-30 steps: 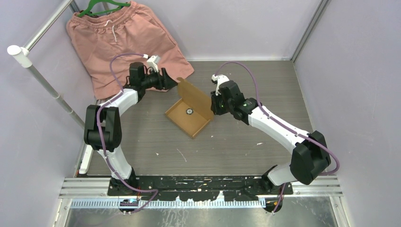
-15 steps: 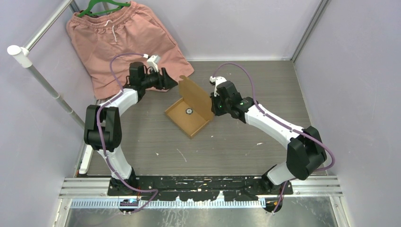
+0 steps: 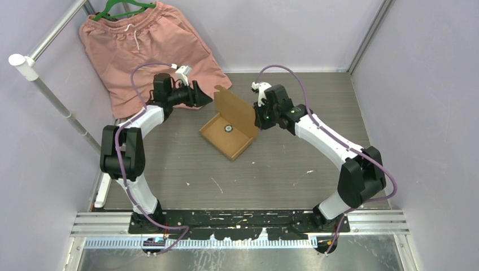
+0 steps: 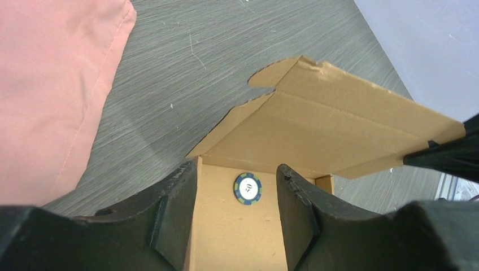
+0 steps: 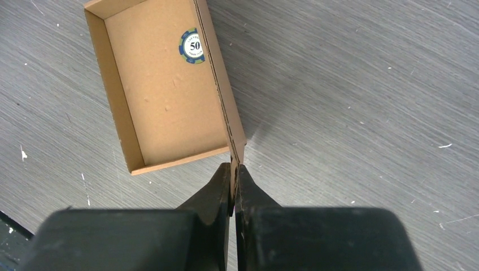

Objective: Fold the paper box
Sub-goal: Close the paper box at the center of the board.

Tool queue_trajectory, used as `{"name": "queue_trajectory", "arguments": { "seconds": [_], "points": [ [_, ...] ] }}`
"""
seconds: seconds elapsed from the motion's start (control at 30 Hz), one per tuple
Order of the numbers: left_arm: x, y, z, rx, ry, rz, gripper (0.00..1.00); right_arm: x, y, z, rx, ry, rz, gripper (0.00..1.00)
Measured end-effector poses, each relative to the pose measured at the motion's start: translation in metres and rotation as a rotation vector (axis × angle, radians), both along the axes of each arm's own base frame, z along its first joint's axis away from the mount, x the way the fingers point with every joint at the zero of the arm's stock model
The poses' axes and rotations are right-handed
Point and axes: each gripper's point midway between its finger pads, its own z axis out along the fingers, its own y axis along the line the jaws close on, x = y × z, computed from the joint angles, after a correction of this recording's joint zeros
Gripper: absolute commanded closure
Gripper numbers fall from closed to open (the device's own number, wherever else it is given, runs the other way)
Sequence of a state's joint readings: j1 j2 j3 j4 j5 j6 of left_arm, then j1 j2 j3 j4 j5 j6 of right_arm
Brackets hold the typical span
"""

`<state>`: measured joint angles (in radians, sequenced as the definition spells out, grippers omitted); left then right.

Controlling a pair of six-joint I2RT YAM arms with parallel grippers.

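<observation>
The brown cardboard paper box (image 3: 226,135) stands as an open tray in the middle of the table, its lid (image 3: 237,109) raised upright along the far right side. A blue poker chip (image 3: 227,128) lies inside it and also shows in the left wrist view (image 4: 248,188) and the right wrist view (image 5: 193,46). My right gripper (image 3: 258,118) is shut on the lid's edge (image 5: 234,148), seen edge-on between the fingers. My left gripper (image 3: 207,100) is open and empty at the box's far left side, its fingers (image 4: 179,197) raised and pointing toward the tray.
Salmon-pink shorts (image 3: 144,48) on a green hanger lie at the far left, close behind my left arm. A white-capped metal pole (image 3: 48,90) runs along the left. Grey walls enclose the table on all three far sides.
My right gripper has moved slightly away with the lid edge; the box has shifted slightly right. The left arm has barely moved.
</observation>
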<state>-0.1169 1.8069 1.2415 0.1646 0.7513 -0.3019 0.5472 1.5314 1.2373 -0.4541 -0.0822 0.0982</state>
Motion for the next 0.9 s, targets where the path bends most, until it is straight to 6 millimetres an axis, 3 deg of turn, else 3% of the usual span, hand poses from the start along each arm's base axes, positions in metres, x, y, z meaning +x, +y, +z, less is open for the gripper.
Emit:
{"name": "queue_trajectory", "arguments": {
  "seconds": [0.37,0.63,0.9],
  "points": [
    [0.003,0.010,0.003,-0.025,0.002,-0.012,0.44,0.017,-0.033,-0.005,0.082,0.097,0.072,0.99],
    [0.026,0.005,0.013,-0.159,-0.023,-0.106,0.43,0.007,-0.021,-0.002,0.136,0.143,0.156,0.99],
    [0.031,-0.008,-0.005,-0.288,0.022,-0.188,0.43,0.001,-0.016,-0.006,0.155,0.178,0.185,0.99]
  ]
}}
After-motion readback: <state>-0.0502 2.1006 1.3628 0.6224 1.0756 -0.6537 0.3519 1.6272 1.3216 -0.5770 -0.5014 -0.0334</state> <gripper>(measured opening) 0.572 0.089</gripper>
